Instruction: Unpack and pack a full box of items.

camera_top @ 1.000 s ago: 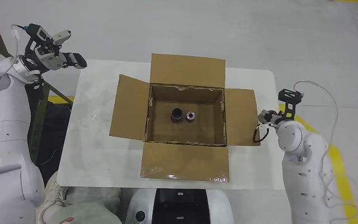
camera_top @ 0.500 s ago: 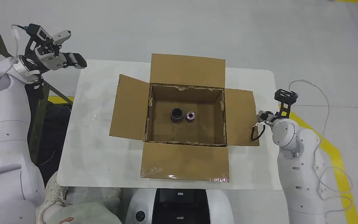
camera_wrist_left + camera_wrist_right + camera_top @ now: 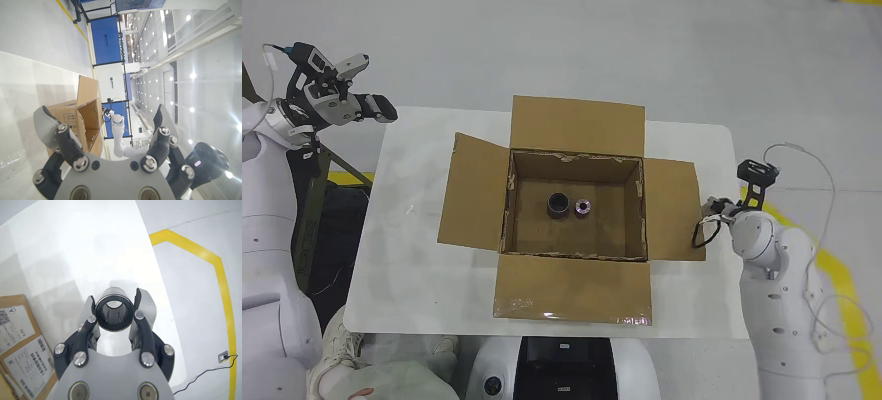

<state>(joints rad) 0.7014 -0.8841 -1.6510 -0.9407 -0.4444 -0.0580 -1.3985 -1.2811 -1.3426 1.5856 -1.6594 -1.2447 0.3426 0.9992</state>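
Box (image 3: 577, 125) sits open in the middle of the white table (image 3: 412, 200), all 4 flaps folded out flat, brown cardboard w/ torn tape bits along the inner rim. Inside on the floor there are 2 small parts just beside each other, a bit left of centre: a dark ring-shaped one (image 3: 558, 205) and a smaller silvery one (image 3: 583, 207) w/ a pinkish middle, can't tell if they touch tbh. Right gripper (image 3: 115, 295) is clamped on a linear bearing (image 3: 113, 313), a short metal cylinder w/ a black end face and rows of little balls visible down the bore; the black pads (image 3: 137, 297) press on its sides, one each side, and the open end faces the wrist cam. That gripper hangs over the strip of table btw the box's right flap and the table's right edge, just beside the flap, and the shipping labels (image 3: 24, 351) on the box's outer side show in the right wrist view. Past the table edge you've got grey floor w/ a yellow line (image 3: 217, 262) and a cable plugged into a floor socket (image 3: 223, 357). Left gripper (image 3: 102, 113) is spread wide w/ nothing in it, parked up off the far left corner of the table, well apart from the box, fingers pointing roughly across toward it.
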